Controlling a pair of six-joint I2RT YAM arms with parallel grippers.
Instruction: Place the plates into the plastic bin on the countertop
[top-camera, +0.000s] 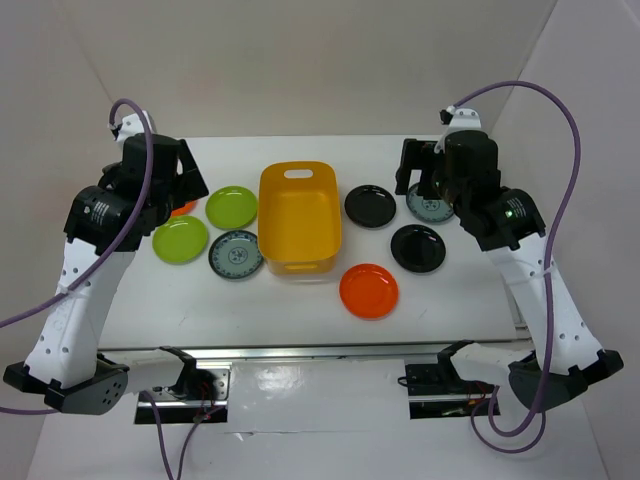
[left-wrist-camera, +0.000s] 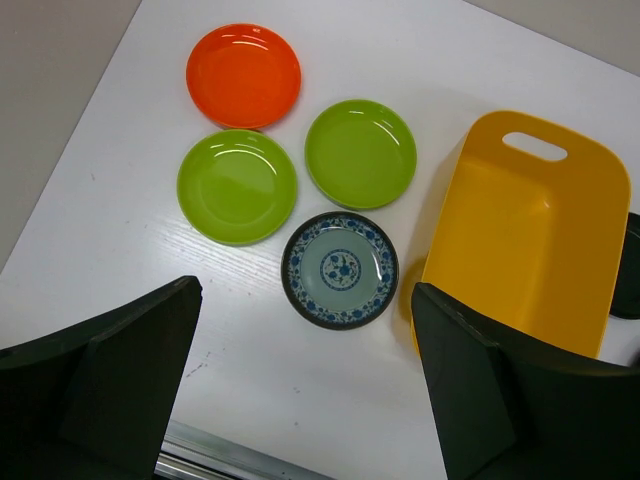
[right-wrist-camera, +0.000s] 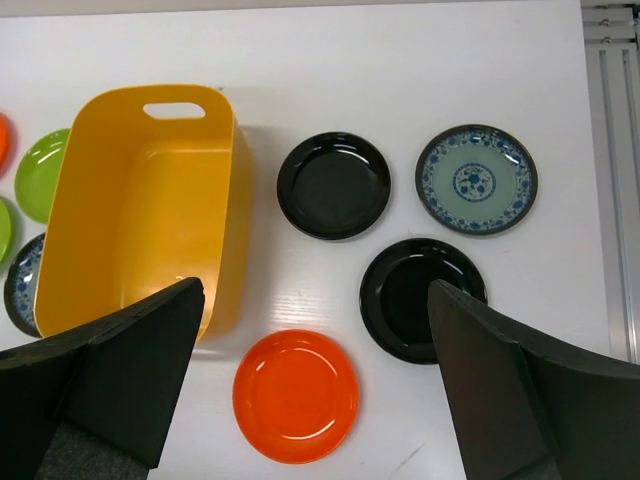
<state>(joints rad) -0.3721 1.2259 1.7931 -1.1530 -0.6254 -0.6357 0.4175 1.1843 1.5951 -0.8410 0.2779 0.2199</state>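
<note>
White countertop (top-camera: 450, 300) holds the plastic bin (top-camera: 300, 215), long axis pointing away from my arms, slot handle (top-camera: 298, 173) farthest. Both the left gripper (left-wrist-camera: 305, 290) and right gripper (right-wrist-camera: 315, 290) gape wide, empty.

near rail (top-camera: 300, 350): silver aluminium strip running crosswise, well behind the left pincer (left-wrist-camera: 308, 290) and the right pincer (right-wrist-camera: 315, 288), on their base side; the left wrist view shows a short length low between that pincer's fingers.
side rail (right-wrist-camera: 612, 150): slotted aluminium profile, out past the right pincer's outer finger.
black brackets (top-camera: 185, 368): two on the near rail, wires attached, one behind each pincer.
glossy panel (top-camera: 320, 400): white, reflective, behind the near rail.
walls (top-camera: 320, 60): plain whitish; one beyond both pincers, one outside each.
</note>
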